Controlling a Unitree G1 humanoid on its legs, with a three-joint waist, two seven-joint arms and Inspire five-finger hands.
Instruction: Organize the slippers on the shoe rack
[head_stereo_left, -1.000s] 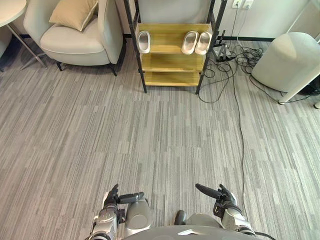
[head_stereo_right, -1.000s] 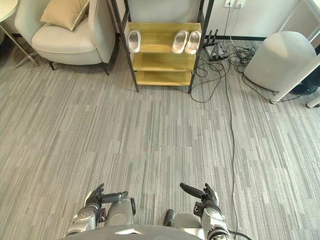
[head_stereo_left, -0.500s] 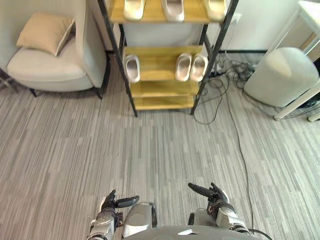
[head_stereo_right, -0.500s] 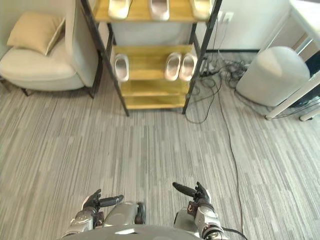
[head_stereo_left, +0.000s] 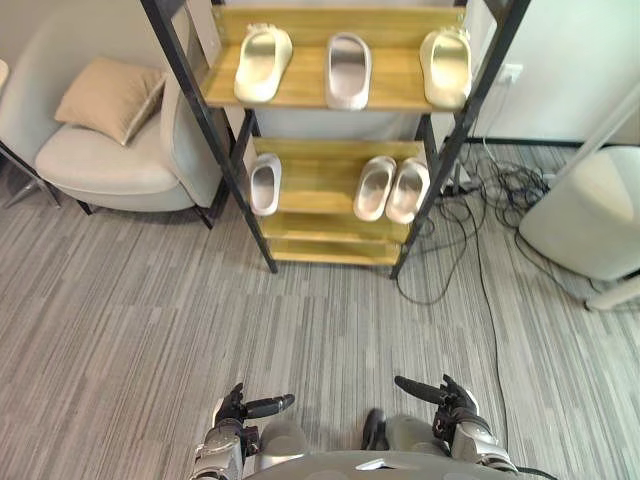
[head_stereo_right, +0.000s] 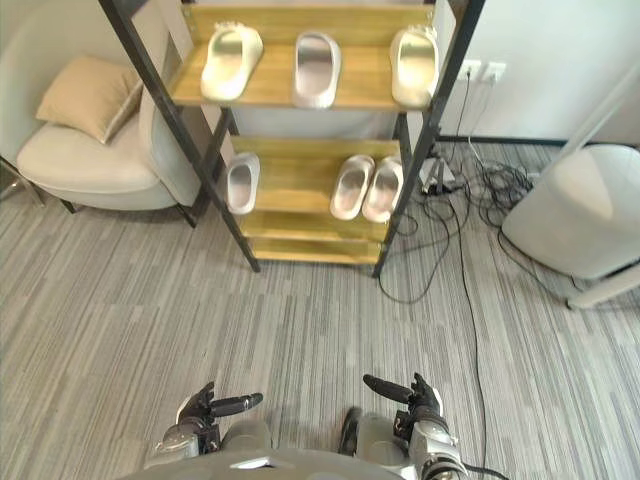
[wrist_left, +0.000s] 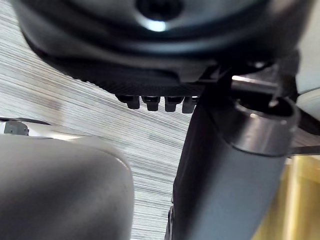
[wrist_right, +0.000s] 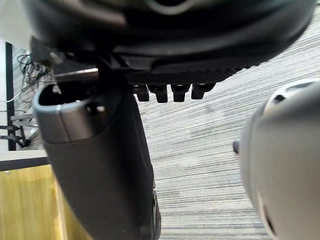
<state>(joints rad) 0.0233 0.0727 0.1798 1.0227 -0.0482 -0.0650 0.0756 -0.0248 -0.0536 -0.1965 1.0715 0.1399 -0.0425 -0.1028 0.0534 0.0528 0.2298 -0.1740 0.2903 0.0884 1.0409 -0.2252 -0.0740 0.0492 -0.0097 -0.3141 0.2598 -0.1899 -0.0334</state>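
One wide stretch of grey striped carpet (head_stereo_left: 150, 330) lies between the robot and the shoe rack (head_stereo_left: 312, 172), a black-framed stand with wooden shelves set against the wall. To the rack's left sits a pale armchair (head_stereo_left: 110, 170), and to its right a rounded grey pouf (head_stereo_left: 590, 215). A tan cushion (head_stereo_left: 110, 97) leans in the armchair. A tangle of black cables (head_stereo_left: 500, 182) sprawls on the floor past the rack's right legs.

Six slippers are on the rack. On the upper shelf three lie apart from one another: the upper left slipper (head_stereo_left: 262, 62), turned a little askew, the upper middle slipper (head_stereo_left: 348, 70) and the upper right slipper (head_stereo_left: 446, 66). On the shelf below, a lone slipper (head_stereo_left: 264, 184) lies at the rack's left end. It is well apart from the pair of slippers (head_stereo_left: 374, 188) touching side by side at the right end.

The left hand (head_stereo_left: 240, 408) and the right hand (head_stereo_left: 447, 398) hang low, well short of the rack. Each has its thumb out and fingers loosely relaxed, and holds nothing.

The step in hand looks like the approach, with no slipper grasped yet. The next move likely calls for walking up to the rack and raising an arm toward a shelf, perhaps to the lone slipper or the spread-out upper row.
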